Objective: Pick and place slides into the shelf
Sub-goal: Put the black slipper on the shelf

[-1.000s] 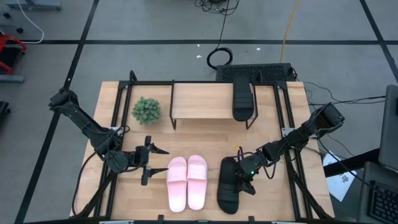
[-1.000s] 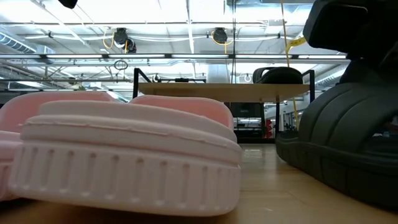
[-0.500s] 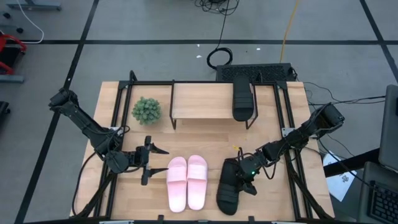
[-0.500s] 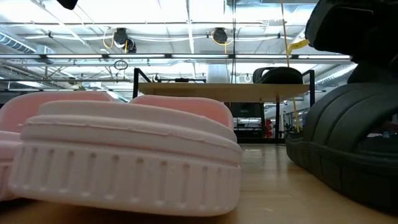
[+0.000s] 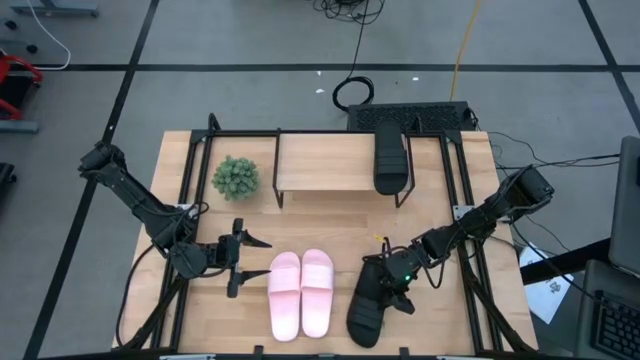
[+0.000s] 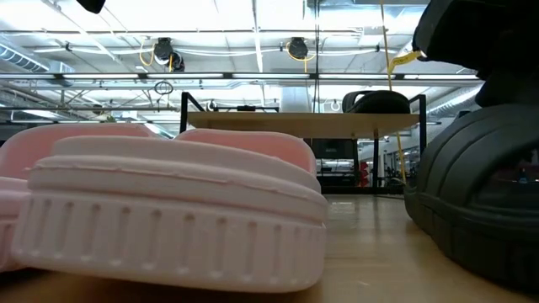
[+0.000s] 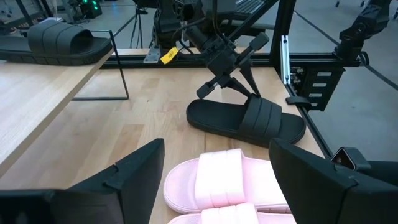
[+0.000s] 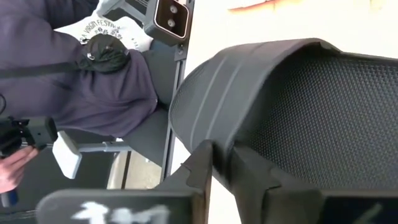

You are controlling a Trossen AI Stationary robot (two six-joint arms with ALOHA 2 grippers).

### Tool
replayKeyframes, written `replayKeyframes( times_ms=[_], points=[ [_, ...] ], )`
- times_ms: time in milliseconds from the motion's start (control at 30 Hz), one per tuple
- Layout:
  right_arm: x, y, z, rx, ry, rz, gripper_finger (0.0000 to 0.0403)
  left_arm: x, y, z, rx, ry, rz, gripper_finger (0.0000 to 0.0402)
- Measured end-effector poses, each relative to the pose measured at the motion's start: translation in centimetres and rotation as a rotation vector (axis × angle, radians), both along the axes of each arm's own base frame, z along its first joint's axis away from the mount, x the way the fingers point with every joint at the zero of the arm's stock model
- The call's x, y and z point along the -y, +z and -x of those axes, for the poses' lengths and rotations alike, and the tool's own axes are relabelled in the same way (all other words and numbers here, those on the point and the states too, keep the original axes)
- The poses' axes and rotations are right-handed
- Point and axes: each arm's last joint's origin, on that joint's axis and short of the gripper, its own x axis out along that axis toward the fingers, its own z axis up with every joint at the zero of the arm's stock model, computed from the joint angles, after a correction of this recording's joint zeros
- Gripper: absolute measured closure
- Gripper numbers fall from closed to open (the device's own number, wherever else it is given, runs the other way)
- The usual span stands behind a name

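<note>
One slide shelved, three to go.
Black slide (image 5: 391, 160) lies on shelf (image 5: 325, 162); right gripper (image 5: 393, 283) pinches strap of second black slide (image 5: 368, 308) on table. Pink pair (image 5: 301, 292) untouched beside it. Left gripper (image 5: 240, 260) waits nearby, fingers spread, empty.

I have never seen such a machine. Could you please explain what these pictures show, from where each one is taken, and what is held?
Two robot arms work at a table. One camera looks down from above, one sits at table level, and one rides on each wrist. On the table lie a pink pair of slides, a small plant and a low shelf with one black slide on top. The right gripper has its fingers pinched on the strap of the other black slide. The left gripper waits open beside the pink pair.
</note>
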Motion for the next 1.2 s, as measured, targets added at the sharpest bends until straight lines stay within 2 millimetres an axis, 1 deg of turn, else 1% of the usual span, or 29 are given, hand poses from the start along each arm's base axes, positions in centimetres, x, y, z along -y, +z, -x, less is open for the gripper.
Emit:
replayKeyframes(
  times_ms=[100, 467, 600, 767, 900, 1000, 1200],
  points=[
    [0.2, -0.1, 0.0, 0.000, 0.004, 0.012, 0.0394, 0.0, 0.0, 0.0, 0.000, 0.000, 0.000, 0.0108],
    [0.5, -0.1, -0.2, 0.004, 0.014, 0.008, 0.0400, 0.0, 0.0, 0.0, 0.000, -0.001, 0.000, 0.0108],
    [0.5, 0.6, -0.2, -0.007, 0.021, -0.029, 0.0401, 0.0, 0.0, 0.0, 0.000, 0.000, 0.000, 0.0108],
    [0.6, 3.7, 0.0, 0.027, 0.021, -0.033, 0.0401, 0.0, 0.0, 0.0, 0.000, -0.001, 0.000, 0.0108],
    [1.0, 6.8, 0.2, 0.060, 0.019, 0.009, 0.0402, 0.0, 0.0, 0.0, 0.000, -0.001, -0.001, 0.0108],
    [1.6, 9.6, 0.1, 0.074, 0.015, 0.066, 0.0402, 0.0, 0.0, 0.0, 0.000, -0.002, -0.006, 0.0108],
    [3.9, 15.1, -0.5, 0.080, 0.049, 0.204, 0.0402, 0.0, 0.0, 0.0, 0.000, -0.002, -0.006, 0.0108]
  ],
)
